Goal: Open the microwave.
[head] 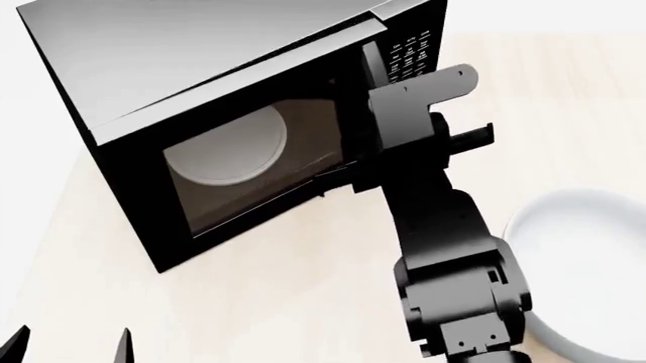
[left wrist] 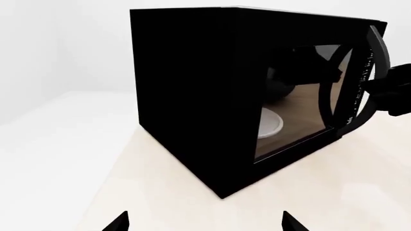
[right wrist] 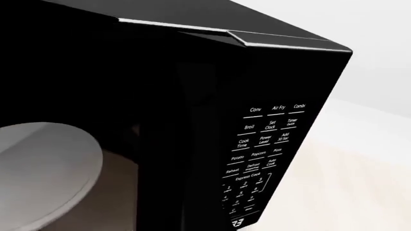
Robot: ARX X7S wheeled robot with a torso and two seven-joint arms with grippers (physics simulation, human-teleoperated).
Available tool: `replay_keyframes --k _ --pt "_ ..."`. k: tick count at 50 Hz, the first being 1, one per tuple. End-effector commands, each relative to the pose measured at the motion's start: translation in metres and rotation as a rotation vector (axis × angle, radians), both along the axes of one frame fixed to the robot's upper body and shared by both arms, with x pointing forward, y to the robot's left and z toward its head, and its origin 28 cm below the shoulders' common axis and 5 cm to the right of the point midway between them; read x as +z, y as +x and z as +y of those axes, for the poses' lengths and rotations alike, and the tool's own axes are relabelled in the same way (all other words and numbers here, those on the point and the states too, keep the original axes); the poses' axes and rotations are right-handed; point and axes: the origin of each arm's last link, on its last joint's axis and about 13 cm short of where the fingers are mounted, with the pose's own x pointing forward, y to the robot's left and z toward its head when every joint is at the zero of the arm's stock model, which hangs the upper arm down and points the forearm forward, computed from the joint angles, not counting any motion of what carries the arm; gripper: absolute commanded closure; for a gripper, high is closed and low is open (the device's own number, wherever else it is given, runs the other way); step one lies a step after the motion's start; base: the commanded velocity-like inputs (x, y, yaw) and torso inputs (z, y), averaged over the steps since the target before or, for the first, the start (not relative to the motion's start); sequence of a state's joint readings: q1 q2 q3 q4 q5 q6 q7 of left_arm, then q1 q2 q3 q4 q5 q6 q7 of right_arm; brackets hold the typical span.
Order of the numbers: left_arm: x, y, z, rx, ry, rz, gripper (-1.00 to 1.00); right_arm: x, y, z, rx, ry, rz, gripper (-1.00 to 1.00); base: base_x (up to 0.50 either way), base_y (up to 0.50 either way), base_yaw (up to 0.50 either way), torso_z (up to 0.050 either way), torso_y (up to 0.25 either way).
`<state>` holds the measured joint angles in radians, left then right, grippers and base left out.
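Observation:
The microwave [head: 232,60] is a black box with a grey top; through its door window I see the white turntable plate [head: 227,151], and its keypad [head: 409,57] is at the right. My right gripper [head: 349,172] is at the door's right edge by the vertical handle [left wrist: 332,96], its fingers hidden against the black door. It also shows in the left wrist view [left wrist: 388,91]. The right wrist view shows only the keypad [right wrist: 263,144] and plate [right wrist: 45,173] close up. My left gripper [left wrist: 205,224] is open and empty, well in front of the microwave's left corner.
The microwave stands on a pale wooden table [head: 302,287]. A white bowl [head: 591,265] sits on the table to the right of my right arm. White walls lie behind the microwave.

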<state>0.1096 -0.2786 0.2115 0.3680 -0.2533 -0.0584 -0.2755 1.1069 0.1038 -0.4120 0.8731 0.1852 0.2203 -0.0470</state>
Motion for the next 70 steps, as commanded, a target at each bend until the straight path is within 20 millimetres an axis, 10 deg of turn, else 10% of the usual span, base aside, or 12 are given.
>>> replay_keyframes --k 1,70 --pt "-0.001 0.001 0.000 -0.001 0.002 0.000 -1.00 0.000 -0.027 0.003 0.047 -0.004 -0.015 1.00 0.00 0.00 0.00 0.000 0.000" --pt "0.000 -0.001 0.000 0.007 0.001 -0.003 -1.00 -0.031 -0.141 0.024 0.141 0.042 -0.076 1.00 0.00 0.00 0.00 0.000 0.001"
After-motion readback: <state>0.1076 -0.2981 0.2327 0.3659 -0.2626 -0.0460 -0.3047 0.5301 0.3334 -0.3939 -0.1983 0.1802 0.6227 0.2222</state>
